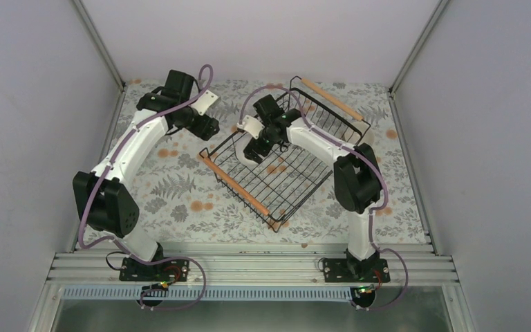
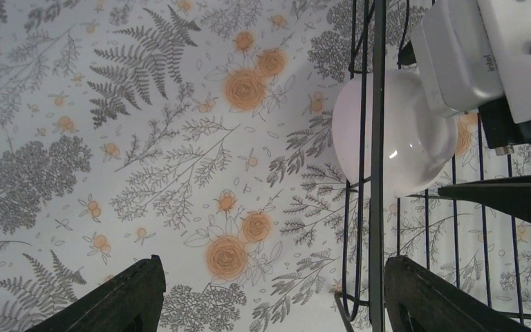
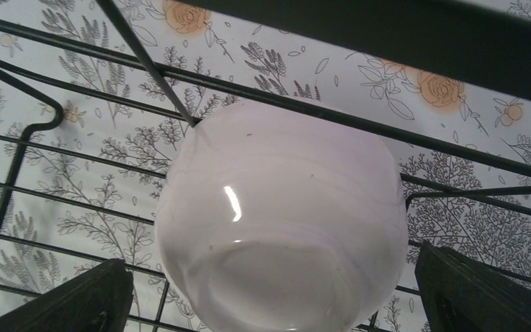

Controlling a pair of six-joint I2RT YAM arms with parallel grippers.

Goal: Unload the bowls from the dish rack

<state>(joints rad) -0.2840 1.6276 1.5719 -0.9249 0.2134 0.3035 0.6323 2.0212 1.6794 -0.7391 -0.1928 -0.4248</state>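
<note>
At bench (image 1: 180,200) centre, overhead view: dish rack (image 1: 297,180) sits skewed, corners at roughly 12, 3, 6 and 9 o'clock. One wooden handle (image 1: 235,183) runs along its 7 o'clock side, the other (image 1: 332,100) along the 1 o'clock side. Bench cover is a fern-and-orange-flower print.

One bowl in sight: white bowl (image 1: 251,126), inside the rack near its 10 o'clock edge.

Right arm reaches from its base at 5 o'clock, up and over the rack, wrist bent toward 9 o'clock. Right gripper (image 3: 273,277) straddles the white bowl (image 3: 283,221). Its two dark fingers (image 3: 62,297) show at the frame's 7 and 5 o'clock corners with the bowl filling the gap. The bowl's glossy outer wall and foot ring face the lens, and rack wires cross behind it. The pads stand just off the bowl, not pressing it: the gripper is fully open.

Left arm arcs up the 9 o'clock side of the bench. Left gripper (image 2: 273,266) hangs released, fingers (image 2: 110,304) spread wide, nothing between them. It hovers over bare printed cover just outside the rack's 10 o'clock edge. Left wrist view: the rack's wire wall (image 2: 377,173) stands at 3 o'clock, with the white bowl (image 2: 394,131) behind it at 2 o'clock, beneath the right wrist's white camera housing (image 2: 456,55).
</note>
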